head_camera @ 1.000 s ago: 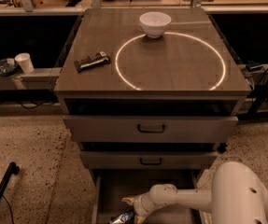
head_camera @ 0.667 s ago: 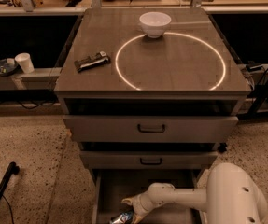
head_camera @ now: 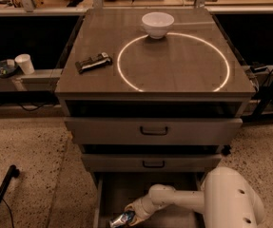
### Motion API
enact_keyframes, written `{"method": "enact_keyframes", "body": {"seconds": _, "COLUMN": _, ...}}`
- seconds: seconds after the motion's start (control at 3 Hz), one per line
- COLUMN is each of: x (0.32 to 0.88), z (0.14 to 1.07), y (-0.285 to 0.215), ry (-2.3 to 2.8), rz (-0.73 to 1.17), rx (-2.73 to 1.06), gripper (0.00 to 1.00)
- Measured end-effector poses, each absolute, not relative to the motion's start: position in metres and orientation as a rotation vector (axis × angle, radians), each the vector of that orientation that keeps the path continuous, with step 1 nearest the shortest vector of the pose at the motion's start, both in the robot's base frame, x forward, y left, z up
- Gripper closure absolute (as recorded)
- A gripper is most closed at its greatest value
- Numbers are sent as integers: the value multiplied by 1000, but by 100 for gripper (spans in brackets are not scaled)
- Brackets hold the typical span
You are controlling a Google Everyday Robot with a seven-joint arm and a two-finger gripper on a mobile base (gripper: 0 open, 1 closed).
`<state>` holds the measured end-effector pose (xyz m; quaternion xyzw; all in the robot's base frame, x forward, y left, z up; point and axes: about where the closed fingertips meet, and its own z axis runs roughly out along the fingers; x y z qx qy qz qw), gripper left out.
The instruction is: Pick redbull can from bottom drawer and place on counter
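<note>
The fingers (head_camera: pixel 137 207) are closing around the right end of the can (head_camera: pixel 120 219), which lies tilted, its free end pointing down and to the left. The gripper (head_camera: pixel 130 213) is low inside the open bottom drawer (head_camera: pixel 108 194), near its front left part, at the lower edge of the view. The can's blue and silver skin catches the light; whether it touches the drawer floor I cannot tell. The white arm (head_camera: pixel 183 199) reaches in from the right, running nearly level across the drawer, with its bulky rounded housing at the lower right corner outside the cabinet.

Above, the middle drawer (head_camera: pixel 151 163) is pushed in and the top drawer (head_camera: pixel 152 130) stands out a little further; each has a dark handle at its centre. The surface (head_camera: pixel 183 94) on top of the cabinet carries a thin glowing circle (head_camera: pixel 118 65). A white bowl (head_camera: pixel 157 24) stands upright at the far edge of that circle, resting on the line. A dark flat packet (head_camera: pixel 93 62) lies at an angle just outside the circle on the left, near but apart from it.

To the left of the cabinet, on a lower shelf, stands a white cup (head_camera: pixel 24 63) beside a small dish (head_camera: pixel 2 68). The speckled floor (head_camera: pixel 31 146) spreads around the cabinet base.
</note>
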<state>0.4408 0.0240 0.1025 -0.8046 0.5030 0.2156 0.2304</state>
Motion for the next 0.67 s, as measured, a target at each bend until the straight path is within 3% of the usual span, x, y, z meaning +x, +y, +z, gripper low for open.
{"method": "enact_keyframes", "body": {"seconds": 0.33, "x": 440, "z": 96, "y": 23, "ry": 1391, "rz": 616, "rx": -2212, "gripper": 78}}
{"method": "enact_keyframes", "body": {"seconds": 0.67, "x": 439, "z": 103, "y": 22, "ry": 1384, "rz": 611, "rx": -2207, "gripper": 99}}
